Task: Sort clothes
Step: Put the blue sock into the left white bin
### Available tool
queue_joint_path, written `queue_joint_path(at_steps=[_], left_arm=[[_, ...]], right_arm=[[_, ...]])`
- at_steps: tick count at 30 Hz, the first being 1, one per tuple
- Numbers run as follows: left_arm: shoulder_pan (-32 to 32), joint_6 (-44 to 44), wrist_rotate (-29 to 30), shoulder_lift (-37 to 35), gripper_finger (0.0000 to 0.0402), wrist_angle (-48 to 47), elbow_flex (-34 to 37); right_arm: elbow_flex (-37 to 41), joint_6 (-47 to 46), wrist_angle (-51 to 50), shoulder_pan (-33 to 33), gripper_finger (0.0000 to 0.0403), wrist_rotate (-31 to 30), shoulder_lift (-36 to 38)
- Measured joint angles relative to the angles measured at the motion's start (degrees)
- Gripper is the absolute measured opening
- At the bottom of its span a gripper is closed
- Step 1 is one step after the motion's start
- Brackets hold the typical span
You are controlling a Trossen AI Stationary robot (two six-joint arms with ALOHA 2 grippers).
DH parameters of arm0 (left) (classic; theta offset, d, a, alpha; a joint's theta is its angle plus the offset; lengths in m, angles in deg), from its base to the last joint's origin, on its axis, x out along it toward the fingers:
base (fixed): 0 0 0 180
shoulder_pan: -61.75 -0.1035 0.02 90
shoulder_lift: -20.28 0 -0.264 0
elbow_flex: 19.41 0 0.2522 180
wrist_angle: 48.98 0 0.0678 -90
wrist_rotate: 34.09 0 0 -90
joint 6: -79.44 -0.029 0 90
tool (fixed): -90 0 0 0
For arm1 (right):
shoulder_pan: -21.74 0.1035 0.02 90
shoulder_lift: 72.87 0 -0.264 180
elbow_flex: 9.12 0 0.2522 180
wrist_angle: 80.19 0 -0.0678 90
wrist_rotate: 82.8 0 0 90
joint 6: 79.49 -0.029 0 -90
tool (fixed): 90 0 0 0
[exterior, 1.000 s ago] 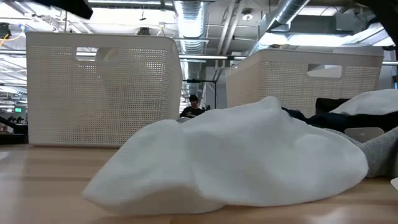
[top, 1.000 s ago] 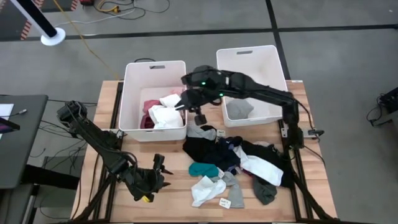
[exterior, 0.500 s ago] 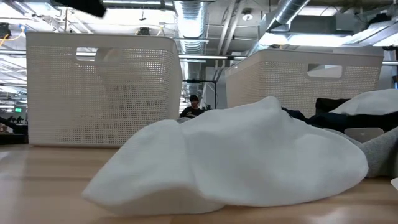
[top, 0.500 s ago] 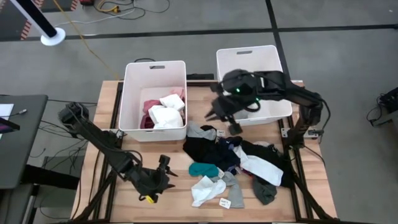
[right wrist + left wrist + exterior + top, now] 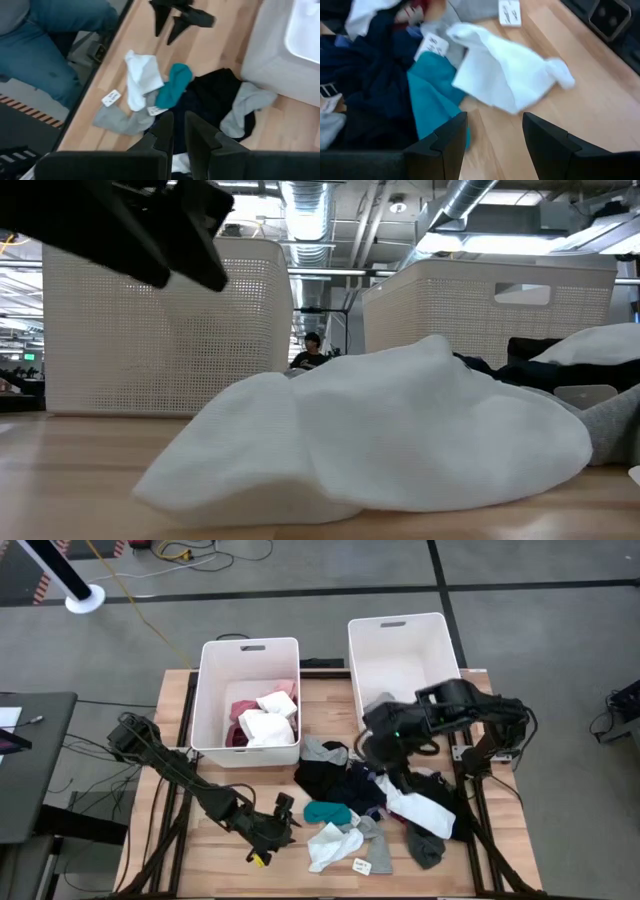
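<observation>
The clothes lie heaped on the table's right half: a black and navy heap (image 5: 338, 783), a teal piece (image 5: 328, 811), a white piece (image 5: 334, 843), grey pieces with paper tags (image 5: 376, 858) and a bigger white piece (image 5: 424, 810). My left gripper (image 5: 284, 806) is open and empty, low over the bare wood just left of the white piece (image 5: 506, 75) and the teal piece (image 5: 434, 97). My right gripper (image 5: 375, 762) hangs over the heap's far part, its fingers nearly together with nothing between them (image 5: 178, 131). The left gripper also shows in the low view (image 5: 150, 235).
Two white bins stand at the table's far side. The left bin (image 5: 213, 690) holds white and maroon clothes; the right bin (image 5: 400, 640) is partly behind my right arm. Bare wood (image 5: 215, 780) lies left of the heap. A person's leg in jeans (image 5: 50, 30) shows beyond the table's edge.
My right gripper has swung from over the left bin toward the table's right and near side, and now hangs over the heap in front of the right bin. My left gripper has gone toward the table's right edge, close to the white and teal pieces. The clothes have stayed put.
</observation>
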Motion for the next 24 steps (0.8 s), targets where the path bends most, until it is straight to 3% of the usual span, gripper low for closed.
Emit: queue_joint_path(at_steps=[17, 24], left_arm=[[-4.41, -2.61, -5.53, -0.04, 0.0185, 4.3, 0.0], [-5.35, -3.24, -7.03, -0.04, 0.0185, 4.78, 0.0]], right_arm=[[-0.04, -6.58, -0.02, 10.64, 0.0063, -0.9, 2.23], [-0.04, -9.55, -0.05, 15.24, 0.0063, -6.75, 5.78]])
